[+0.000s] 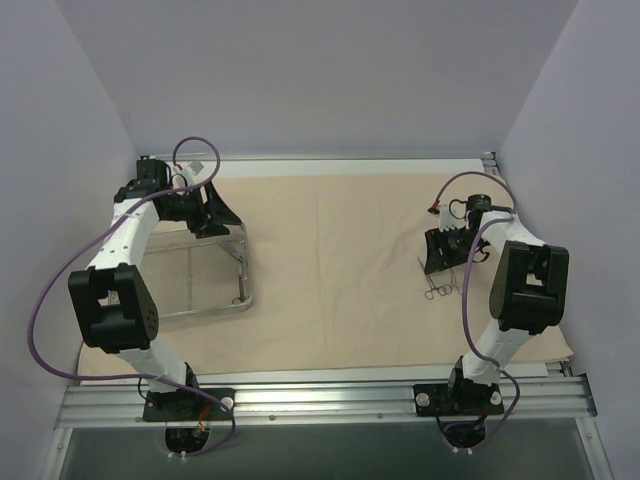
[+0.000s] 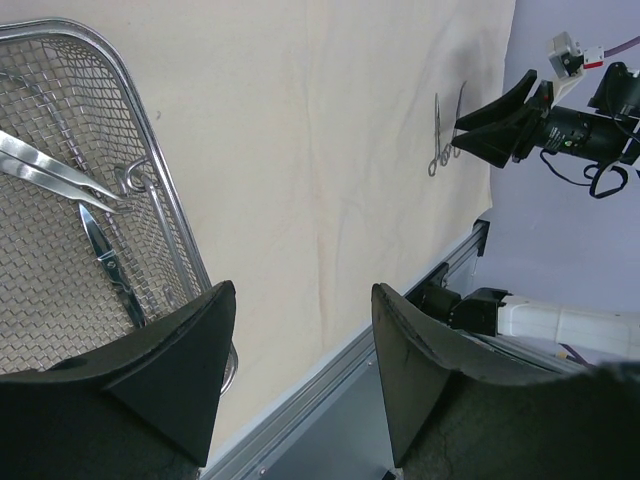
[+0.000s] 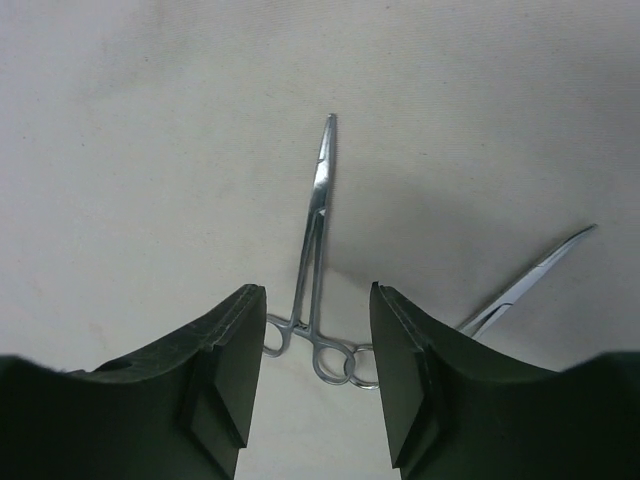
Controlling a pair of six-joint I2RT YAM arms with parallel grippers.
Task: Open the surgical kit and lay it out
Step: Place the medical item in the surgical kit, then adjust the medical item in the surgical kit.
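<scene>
The beige cloth wrap (image 1: 340, 250) lies spread flat over the table. The silver wire-mesh tray (image 1: 245, 272) stands on its left part. In the left wrist view the tray (image 2: 50, 295) holds tweezers (image 2: 50, 170) and a scissor-like instrument (image 2: 110, 265). My left gripper (image 1: 215, 222) hovers open and empty at the tray's far right corner (image 2: 300, 300). Two ring-handled clamps (image 1: 440, 285) lie on the cloth at the right. My right gripper (image 1: 437, 258) is open and empty just above them (image 3: 317, 295). One clamp (image 3: 318, 230) lies between its fingers, and the other (image 3: 530, 280) is beside it.
The cloth's near edge meets an aluminium rail (image 1: 330, 395) carrying both arm bases. Purple walls enclose the left, back and right sides. The right arm's gripper (image 2: 500, 125) and the two clamps (image 2: 445, 135) show far off in the left wrist view.
</scene>
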